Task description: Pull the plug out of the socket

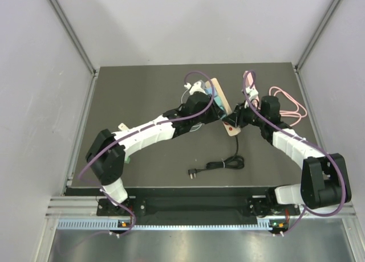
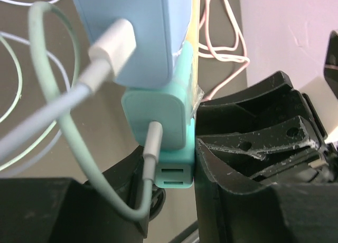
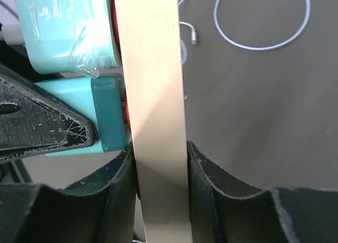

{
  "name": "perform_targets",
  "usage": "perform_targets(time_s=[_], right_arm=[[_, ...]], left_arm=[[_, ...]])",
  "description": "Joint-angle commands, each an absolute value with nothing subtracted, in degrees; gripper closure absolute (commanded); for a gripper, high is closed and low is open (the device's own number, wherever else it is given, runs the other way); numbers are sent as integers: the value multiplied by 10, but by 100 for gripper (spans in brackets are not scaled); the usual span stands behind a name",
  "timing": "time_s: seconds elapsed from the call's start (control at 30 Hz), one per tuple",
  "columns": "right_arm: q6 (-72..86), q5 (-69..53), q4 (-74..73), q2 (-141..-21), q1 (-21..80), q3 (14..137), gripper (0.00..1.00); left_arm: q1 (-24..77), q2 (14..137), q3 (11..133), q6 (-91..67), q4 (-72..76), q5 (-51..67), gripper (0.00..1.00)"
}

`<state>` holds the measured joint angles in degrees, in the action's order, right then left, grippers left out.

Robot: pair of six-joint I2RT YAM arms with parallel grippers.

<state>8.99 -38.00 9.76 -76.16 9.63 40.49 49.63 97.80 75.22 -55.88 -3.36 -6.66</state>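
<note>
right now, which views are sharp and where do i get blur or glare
left wrist view: the teal plastic charger plug is sharp, the pale blue adapter block and white cable connector nearest the lens are soft; right wrist view: glare on the clear plastic film, beige socket strip bright; top external view: even light, faint shadows

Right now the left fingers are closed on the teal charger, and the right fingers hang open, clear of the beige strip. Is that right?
No. The right fingers are not open: they are shut on the beige strip, one on each face, as the right wrist view shows. The left fingers are closed on the teal charger, as stated.
</note>
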Motion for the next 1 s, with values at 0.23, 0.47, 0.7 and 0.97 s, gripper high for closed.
perform_targets(time_s=[0.23, 0.47, 0.7, 0.97], right_arm=[[58, -132, 115, -751, 71, 409, 100], [57, -144, 116, -752, 69, 410, 100], [69, -150, 120, -748, 64, 408, 100], [80, -201, 132, -746, 50, 402, 100]], left_arm=[[533, 1009, 882, -492, -184, -169, 100], [532, 963, 842, -442, -150, -154, 100], [500, 889, 752, -415, -74, -74, 100], [420, 860, 669, -493, 33, 94, 100]])
